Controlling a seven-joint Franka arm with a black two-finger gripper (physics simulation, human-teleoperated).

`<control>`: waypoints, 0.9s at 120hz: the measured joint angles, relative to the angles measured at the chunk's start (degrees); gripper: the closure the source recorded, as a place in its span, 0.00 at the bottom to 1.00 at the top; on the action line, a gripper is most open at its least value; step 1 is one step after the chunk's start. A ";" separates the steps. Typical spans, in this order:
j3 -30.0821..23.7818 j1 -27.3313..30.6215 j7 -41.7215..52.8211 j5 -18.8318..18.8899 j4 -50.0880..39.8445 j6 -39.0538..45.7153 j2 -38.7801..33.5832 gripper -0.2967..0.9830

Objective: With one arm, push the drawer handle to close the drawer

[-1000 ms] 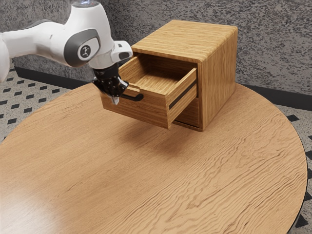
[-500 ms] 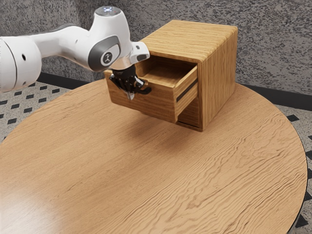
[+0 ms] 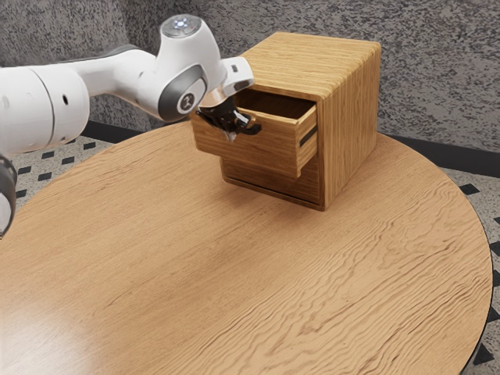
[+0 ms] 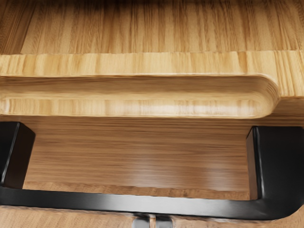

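Drawer (image 3: 251,148), wooden, part open, at the front of its cabinet (image 3: 351,117); black handle (image 4: 128,202) outward, gripper (image 4: 152,222) at it.
Gripper: narrow, its two fingertips nearly together with a thin slit between, grasping nothing; I judge it is kept so because a push needs only a blunt end, not a grip. It stands on the outer side of the handle's bar, near its middle, where pressure should send the drawer inward evenly; contact I cannot confirm. Count: one cabinet on one counter (image 3: 234,273), one projecting drawer, one handle on two posts, one long recess (image 4: 142,99) in the drawer's upper edge, one lower front panel (image 3: 273,181) beneath. Remaining, by my estimate: a straight push toward the cabinet; an off-line one could slip off the bar.
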 joint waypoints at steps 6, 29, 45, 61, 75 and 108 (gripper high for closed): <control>0.00 0.05 0.10 0.00 1.27 1.05 0.97 0.85; 0.00 0.71 0.51 0.03 3.10 5.24 3.93 0.85; 0.00 0.94 0.88 0.06 5.00 7.95 5.97 0.85; -0.05 0.96 1.49 0.00 6.29 11.13 7.50 0.85; -0.78 1.79 1.90 0.05 7.77 12.95 8.92 0.85; -2.96 4.09 3.12 0.11 11.26 15.40 11.77 0.85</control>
